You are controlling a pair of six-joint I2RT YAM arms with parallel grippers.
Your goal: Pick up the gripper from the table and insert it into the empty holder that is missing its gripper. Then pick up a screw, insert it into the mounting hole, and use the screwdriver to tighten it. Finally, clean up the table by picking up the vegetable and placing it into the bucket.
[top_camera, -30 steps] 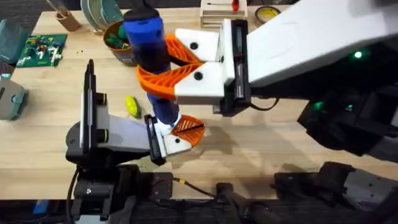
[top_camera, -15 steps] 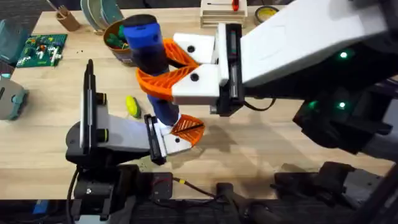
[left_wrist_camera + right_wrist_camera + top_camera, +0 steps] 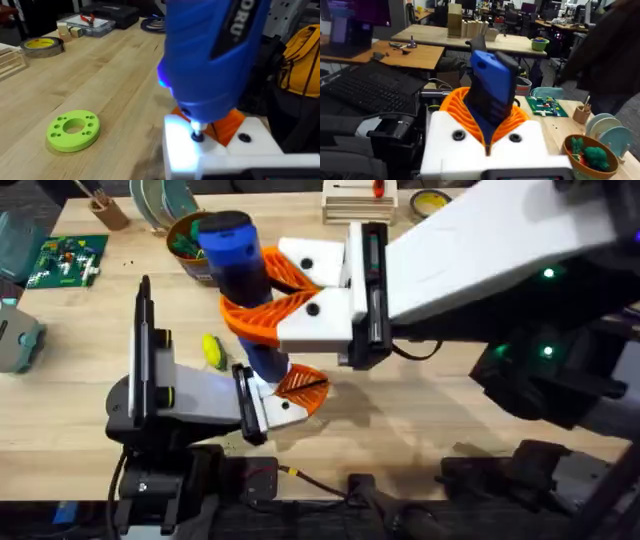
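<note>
My right gripper point(image 3: 250, 290) is shut on the blue screwdriver point(image 3: 235, 255), which stands nearly upright. In the right wrist view its orange fingers point(image 3: 512, 120) clamp the screwdriver point(image 3: 492, 85). The metal tip point(image 3: 197, 135) presses down on the white holder point(image 3: 182, 145) of my left gripper point(image 3: 285, 395), lit by the tool's light. The orange gripper point(image 3: 230, 125) sits in that mount, next to a black screw head point(image 3: 245, 137). The yellow-green vegetable point(image 3: 213, 350) lies on the table left of the screwdriver. The bucket point(image 3: 195, 270) stands behind, holding green items.
A green ring disc point(image 3: 73, 131) lies on the wood near the left gripper. A circuit board point(image 3: 65, 260), a pen cup point(image 3: 105, 210) and bowls point(image 3: 160, 200) line the far left. A yellow tape roll point(image 3: 432, 200) and a wooden tray point(image 3: 360, 195) are at the back.
The right arm has shifted slightly left with the screwdriver still upright over the holder. The left arm has not moved.
</note>
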